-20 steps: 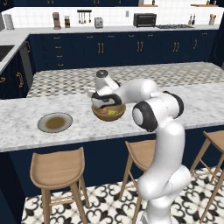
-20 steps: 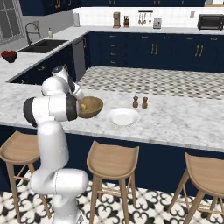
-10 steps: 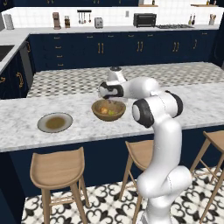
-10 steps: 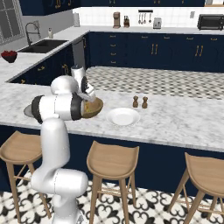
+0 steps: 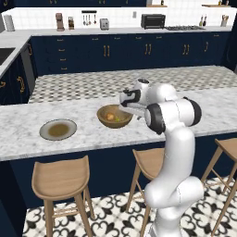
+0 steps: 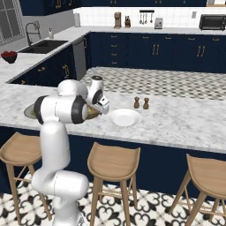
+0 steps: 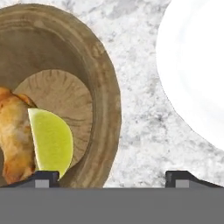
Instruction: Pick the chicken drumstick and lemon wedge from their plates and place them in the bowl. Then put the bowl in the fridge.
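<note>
The brown wooden bowl (image 5: 114, 116) stands on the marble counter with the chicken drumstick (image 7: 15, 135) and the lemon wedge (image 7: 52, 140) lying side by side inside it. My gripper (image 7: 111, 177) hangs open just above the bowl's right rim (image 7: 109, 100), holding nothing. From the base views the gripper (image 5: 128, 107) sits between the bowl and the white plate (image 6: 124, 117). That plate (image 7: 197, 78) is bare. The grey-olive plate (image 5: 58, 129) lies left of the bowl. In the right base view my arm hides most of the bowl (image 6: 92, 113). The fridge is out of view.
Two small shakers (image 6: 141, 103) stand behind the white plate. Wooden stools (image 5: 60, 178) line the counter's near side. A sink (image 6: 42, 44) and a bowl of red fruit (image 6: 9, 56) are on the far left counter.
The gripper opened, rose out of the bowl and shifted right toward the white plate. The lemon wedge stays in the bowl beside the drumstick.
</note>
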